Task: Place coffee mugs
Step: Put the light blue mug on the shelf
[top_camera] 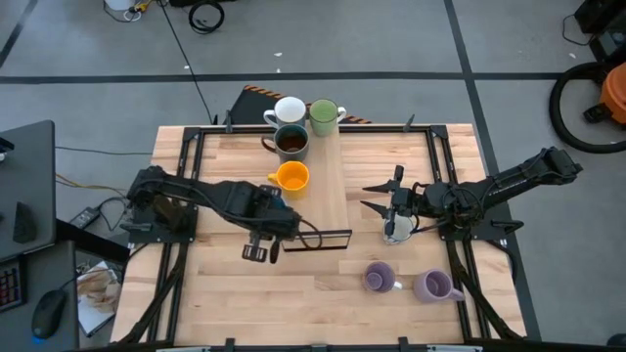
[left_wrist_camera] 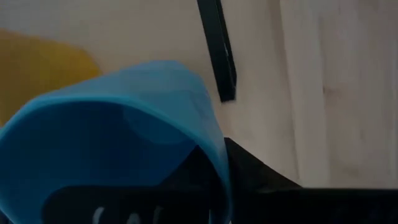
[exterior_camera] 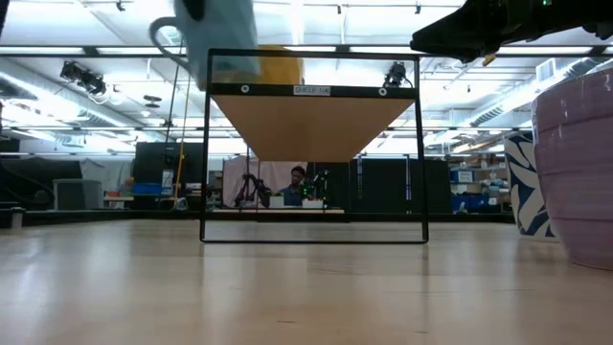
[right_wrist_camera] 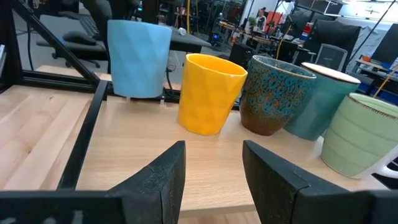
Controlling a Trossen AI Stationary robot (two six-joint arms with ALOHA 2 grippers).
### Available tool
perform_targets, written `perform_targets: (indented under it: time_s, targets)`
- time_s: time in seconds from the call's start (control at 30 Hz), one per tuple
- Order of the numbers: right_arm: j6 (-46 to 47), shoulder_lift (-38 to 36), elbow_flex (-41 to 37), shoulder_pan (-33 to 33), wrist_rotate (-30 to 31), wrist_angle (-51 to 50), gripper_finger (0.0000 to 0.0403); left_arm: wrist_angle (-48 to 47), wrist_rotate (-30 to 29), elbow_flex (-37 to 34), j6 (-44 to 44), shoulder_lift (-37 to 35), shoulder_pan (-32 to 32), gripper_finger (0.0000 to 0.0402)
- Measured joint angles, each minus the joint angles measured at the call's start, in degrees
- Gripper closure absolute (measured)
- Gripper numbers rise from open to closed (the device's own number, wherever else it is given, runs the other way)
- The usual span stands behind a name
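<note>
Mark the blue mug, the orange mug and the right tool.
blue mug [right_wrist_camera: 139, 58], right wrist view, outer wall.
orange mug [top_camera: 291, 177], high view, rim opening.
right tool [right_wrist_camera: 213, 168], right wrist view, gap midway between its open fingertips.

Bright, even light comes from ceiling lamps [exterior_camera: 77, 77] in the low view. The blue mug [left_wrist_camera: 118, 143] is very blurred in the left wrist view. The purple mug [exterior_camera: 579, 163] is out of focus.

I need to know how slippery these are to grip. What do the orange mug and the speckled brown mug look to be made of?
Orange mug: probably glazed ceramic, with a smooth, even, faceted wall and a soft sheen. Speckled brown mug: likely stoneware with a mottled teal-brown reactive glaze, glossy looking. Both seem hard and slick; plastic can't be ruled out for the orange one.
</note>
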Motion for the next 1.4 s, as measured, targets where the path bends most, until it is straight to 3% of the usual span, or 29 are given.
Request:
perform_targets:
  time_s: [0.3,0.77,1.1,1.4]
  targets:
    - [0.0,0.0,0.0,0.1,0.0,-0.5,0.0237,0.3,-0.2,6.7,4.8,3.3,1.0,0.0373]
    - [0.2,0.0,0.0,0.1,0.0,-0.8,0.0237,3.9,0.7,6.8,12.2,6.9,2.3,0.0373]
    - [0.2,0.0,0.0,0.1,0.0,-0.9,0.0237,3.2,2.7,6.8,12.2,7.9,3.3,0.0372]
    - [0.2,0.0,0.0,0.1,-0.1,-0.9,0.0237,3.2,2.3,6.8,13.0,8.0,3.3,0.0340]
